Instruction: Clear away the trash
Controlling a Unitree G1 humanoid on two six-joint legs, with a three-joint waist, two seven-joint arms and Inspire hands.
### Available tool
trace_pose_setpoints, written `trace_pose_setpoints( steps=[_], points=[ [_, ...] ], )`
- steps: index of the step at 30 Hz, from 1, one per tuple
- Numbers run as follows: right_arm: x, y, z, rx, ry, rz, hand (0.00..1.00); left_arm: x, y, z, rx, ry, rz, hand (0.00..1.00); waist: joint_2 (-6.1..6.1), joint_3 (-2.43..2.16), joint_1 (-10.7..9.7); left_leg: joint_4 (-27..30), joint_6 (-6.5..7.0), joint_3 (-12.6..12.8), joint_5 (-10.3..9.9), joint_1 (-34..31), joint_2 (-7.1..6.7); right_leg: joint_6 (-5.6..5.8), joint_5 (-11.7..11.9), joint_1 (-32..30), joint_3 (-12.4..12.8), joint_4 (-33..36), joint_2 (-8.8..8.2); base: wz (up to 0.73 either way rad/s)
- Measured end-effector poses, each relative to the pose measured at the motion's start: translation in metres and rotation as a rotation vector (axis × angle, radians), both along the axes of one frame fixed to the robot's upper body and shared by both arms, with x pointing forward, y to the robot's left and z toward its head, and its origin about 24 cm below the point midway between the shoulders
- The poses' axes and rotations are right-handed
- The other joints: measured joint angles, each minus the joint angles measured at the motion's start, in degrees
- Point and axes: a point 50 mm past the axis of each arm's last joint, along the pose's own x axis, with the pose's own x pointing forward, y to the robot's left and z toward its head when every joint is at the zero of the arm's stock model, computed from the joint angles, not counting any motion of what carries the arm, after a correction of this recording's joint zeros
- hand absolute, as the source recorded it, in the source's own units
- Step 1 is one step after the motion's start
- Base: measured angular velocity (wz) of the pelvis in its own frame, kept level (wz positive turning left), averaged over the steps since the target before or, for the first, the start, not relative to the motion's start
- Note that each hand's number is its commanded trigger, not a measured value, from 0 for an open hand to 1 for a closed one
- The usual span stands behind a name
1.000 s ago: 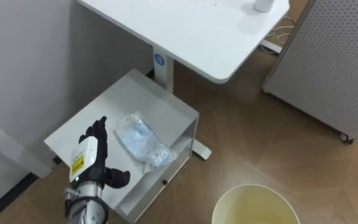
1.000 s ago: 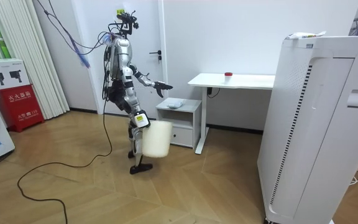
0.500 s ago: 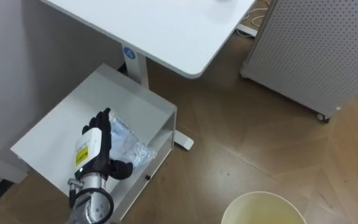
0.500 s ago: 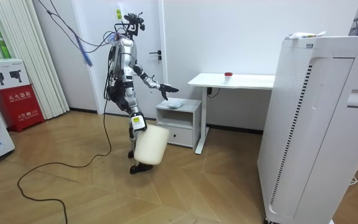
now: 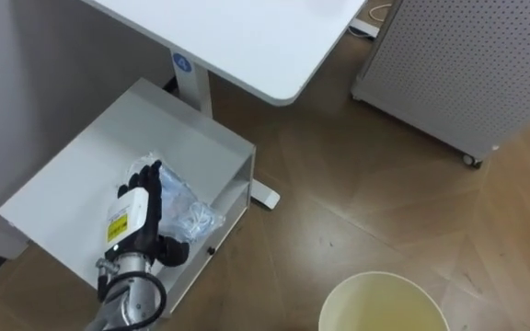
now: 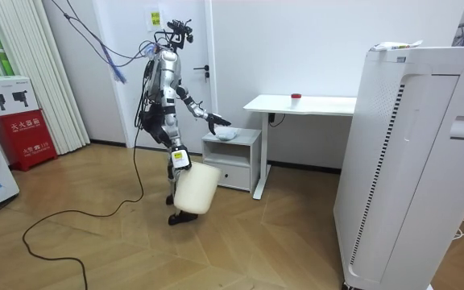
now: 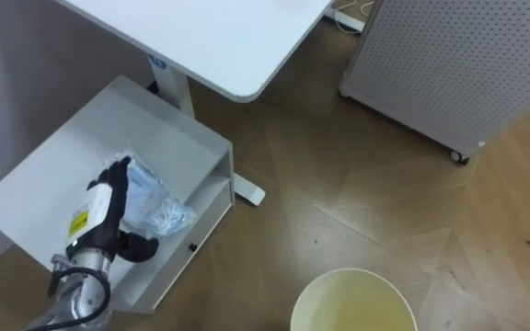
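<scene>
Left eye view: the left hand (image 5: pixel 141 210) lies with slack, outstretched fingers on a crumpled clear plastic bag (image 5: pixel 190 211) on top of the white cabinet (image 5: pixel 90 152). A second ago it was beside the bag, to the left. The cream wastebasket (image 5: pixel 357 279) at the lower edge has a bare inside. A round blue sticker (image 5: pixel 182 63) sits on the white desk (image 5: pixel 247 37)'s leg, its print too small to read.

Room view: the robot stands at the cabinet, its left arm now lower, reaching the top. The right hand (image 6: pixel 181 159) is at the wastebasket's rim, its grip indistinct. The wastebasket hangs tilted, as half a second ago.

Right eye view: the thumb is spread clear of the bag, toward the cabinet's front edge.
</scene>
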Motion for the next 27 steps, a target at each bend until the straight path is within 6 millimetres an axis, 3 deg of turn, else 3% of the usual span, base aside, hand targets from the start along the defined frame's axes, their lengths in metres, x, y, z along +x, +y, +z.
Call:
trace_pose_setpoints(
  steps=[8,12,22,23,25,26,27],
  points=[
    [0.0,0.002,-0.001,0.012,0.009,-0.019,1.0,-0.014,0.012,-0.023,0.02,0.212,0.021,0.0,-0.98,-0.06,-1.24,2.3,-0.25,0.16,-0.34,-2.49,0.09,-0.72,-1.72,-3.12,-0.61,3.93,-0.77,0.03],
    [-0.002,0.004,-0.002,0.01,0.021,-0.027,1.0,-0.014,0.015,-0.023,0.028,0.244,0.025,0.0,-1.46,-0.32,-1.39,3.23,-0.46,-0.36,-0.53,-2.58,0.38,-1.07,-2.32,-3.32,-0.85,5.18,-0.65,0.01],
    [-0.006,0.007,-0.004,0.007,0.028,-0.035,1.0,-0.016,0.013,-0.026,0.052,0.266,0.018,0.0,-1.29,-0.59,-1.67,3.05,-0.47,-1.34,-0.46,-2.97,0.2,-0.86,-1.91,-2.9,-1.28,4.44,-0.46,0.01],
    [-0.007,0.007,-0.005,0.007,0.03,-0.035,1.0,-0.016,0.013,-0.026,0.058,0.266,0.013,0.16,-1.3,-0.62,-1.63,3.06,-0.47,-1.53,-0.45,-2.99,0.2,-0.86,-1.85,-2.69,-1.53,4.18,-0.47,0.07],
    [-0.008,0.007,-0.005,0.007,0.034,-0.035,1.0,-0.015,0.011,-0.026,0.068,0.267,0.004,0.76,-1.3,-0.67,-1.65,3.04,-0.46,-1.75,-0.45,-3.01,0.16,-0.84,-1.82,-2.47,-1.75,3.91,-0.48,0.07],
    [-0.009,0.006,-0.005,0.007,0.035,-0.035,1.0,-0.015,0.01,-0.026,0.07,0.265,0.006,1.0,-1.3,-0.73,-1.63,3.03,-0.46,-1.77,-0.44,-3.04,0.13,-0.8,-1.79,-2.42,-1.79,3.78,-0.5,0.05],
    [-0.01,0.006,-0.006,0.007,0.038,-0.036,1.0,-0.015,0.011,-0.025,0.079,0.26,0.004,1.0,-1.24,-0.87,-1.56,3.04,-0.46,-1.93,-0.44,-3.22,0.12,-0.79,-1.79,-2.44,-1.95,3.78,-0.52,0.04]
  ],
)
